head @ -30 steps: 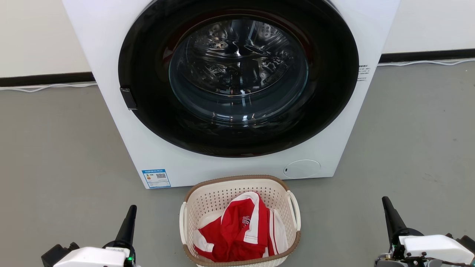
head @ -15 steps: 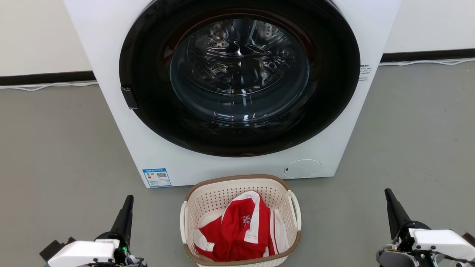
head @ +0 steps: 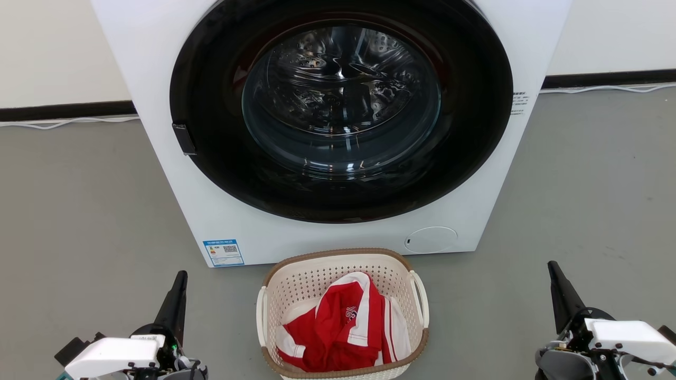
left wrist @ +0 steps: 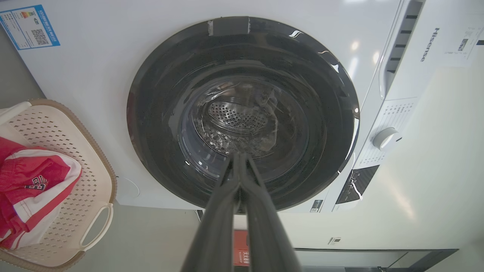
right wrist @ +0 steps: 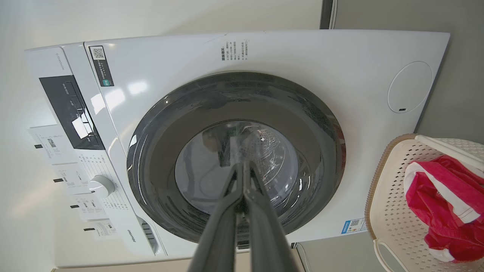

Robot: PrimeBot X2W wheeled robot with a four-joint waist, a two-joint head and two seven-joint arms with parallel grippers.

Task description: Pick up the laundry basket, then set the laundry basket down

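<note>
1. Cream laundry basket (head: 309, 282) rests on the floor (head: 79, 211) before the washing machine (head: 317, 237), between both arms, long axis running left to right.
2. Left gripper (head: 182, 274), right gripper (head: 552, 264): jaws together, empty; left nearer.

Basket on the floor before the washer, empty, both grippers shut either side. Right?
Not empty: the laundry basket holds a red-and-white garment, as the head view shows. Its place before the washer and the shut left gripper and right gripper are right.

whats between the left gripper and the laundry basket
Bare grey floor, seen in the head view. The shut left gripper stands apart from the laundry basket, and nothing lies in the gap between them.
</note>
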